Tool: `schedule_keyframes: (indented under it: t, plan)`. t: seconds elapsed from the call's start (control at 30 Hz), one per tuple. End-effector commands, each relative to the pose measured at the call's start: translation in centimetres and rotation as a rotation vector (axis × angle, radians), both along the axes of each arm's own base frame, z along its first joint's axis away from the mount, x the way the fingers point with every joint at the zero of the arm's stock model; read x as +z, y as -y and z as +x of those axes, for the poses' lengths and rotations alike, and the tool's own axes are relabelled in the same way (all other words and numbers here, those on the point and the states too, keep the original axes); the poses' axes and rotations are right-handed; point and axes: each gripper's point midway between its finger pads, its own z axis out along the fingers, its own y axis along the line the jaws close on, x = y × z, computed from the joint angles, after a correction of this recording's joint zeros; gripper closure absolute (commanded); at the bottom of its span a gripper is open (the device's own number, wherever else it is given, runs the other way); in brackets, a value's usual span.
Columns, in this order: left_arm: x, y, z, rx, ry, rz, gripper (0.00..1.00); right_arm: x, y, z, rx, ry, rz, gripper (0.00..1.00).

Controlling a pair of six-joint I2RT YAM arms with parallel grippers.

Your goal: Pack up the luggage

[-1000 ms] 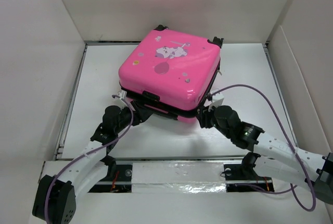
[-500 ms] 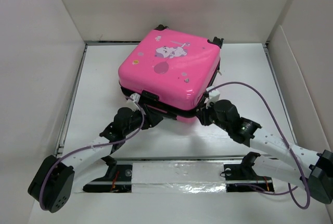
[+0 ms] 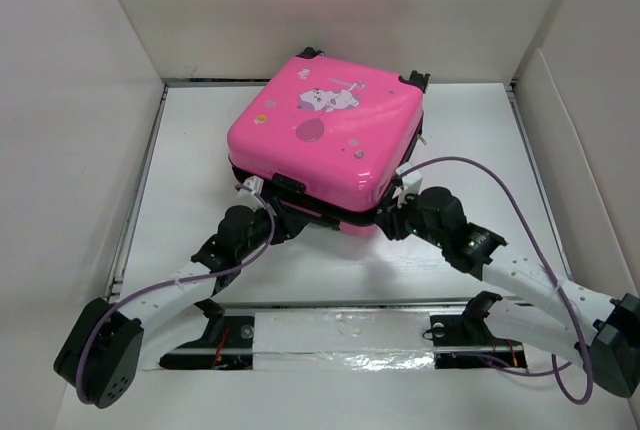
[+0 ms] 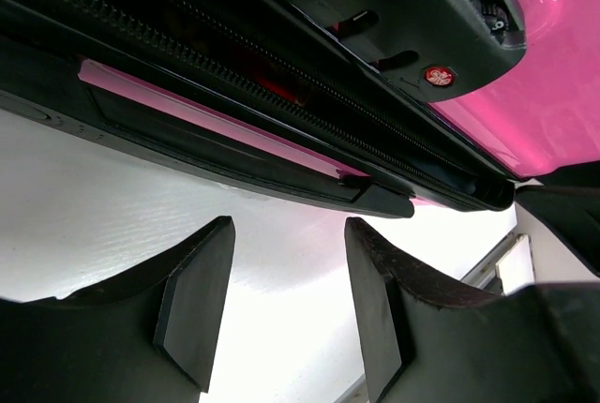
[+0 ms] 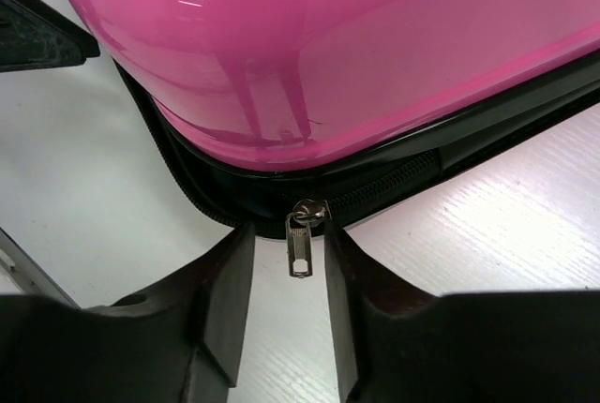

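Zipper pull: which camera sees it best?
The right wrist view: the zipper pull hangs big and sharp below the pink luggage, inside the open right pincer. In the top view it cannot be made out. The left wrist view shows only zipper teeth, no pull.

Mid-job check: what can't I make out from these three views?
- Inside the luggage: hidden in all views by its pink lid.
- Zipper along the far edge: top view, hidden behind the lid; both wrist views crop it.
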Motion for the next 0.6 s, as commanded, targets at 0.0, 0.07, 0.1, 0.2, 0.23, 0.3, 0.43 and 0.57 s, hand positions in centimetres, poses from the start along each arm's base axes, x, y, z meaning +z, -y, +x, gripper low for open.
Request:
schedule_keyframes:
  t: [0.0, 0.07, 0.1, 0.2, 0.23, 0.3, 0.43, 0.57]
  plan:
    - [2.3, 0.7, 1.1, -0.001, 0.067, -0.042, 0.53, 0.7, -0.3, 0.2, 0.043, 0.031, 0.006, 0.56]
    - [2.3, 0.8, 1.1, -0.002, 0.068, -0.045, 0.53, 0.5, -0.4, 0.2, 0.047, 0.027, 0.001, 0.55]
    - [2.3, 0.8, 1.1, -0.002, 0.071, -0.046, 0.53, 0.3, -0.4, 0.3, 0.046, 0.022, -0.006, 0.56]
    - [2.5, 0.9, 1.3, -0.005, 0.073, -0.043, 0.53, -0.2, 0.0, 0.6, 0.026, 0.0, -0.029, 0.6]
    - [2.5, 0.9, 1.3, -0.005, 0.075, -0.044, 0.53, -0.3, 0.2, 0.9, 0.015, -0.001, -0.03, 0.61]
    - [2.5, 0.9, 1.2, -0.004, 0.081, -0.051, 0.53, -0.2, 0.1, 1.0, 0.018, 0.0, -0.031, 0.61]
    - [2.7, 1.1, 1.3, -0.008, 0.085, -0.054, 0.53, -0.8, 0.3, 1.5, 0.003, -0.009, -0.047, 0.61]
    - [2.8, 1.3, 1.4, -0.015, 0.091, -0.064, 0.56, -2.0, 0.4, 1.4, 0.005, -0.049, -0.08, 0.61]
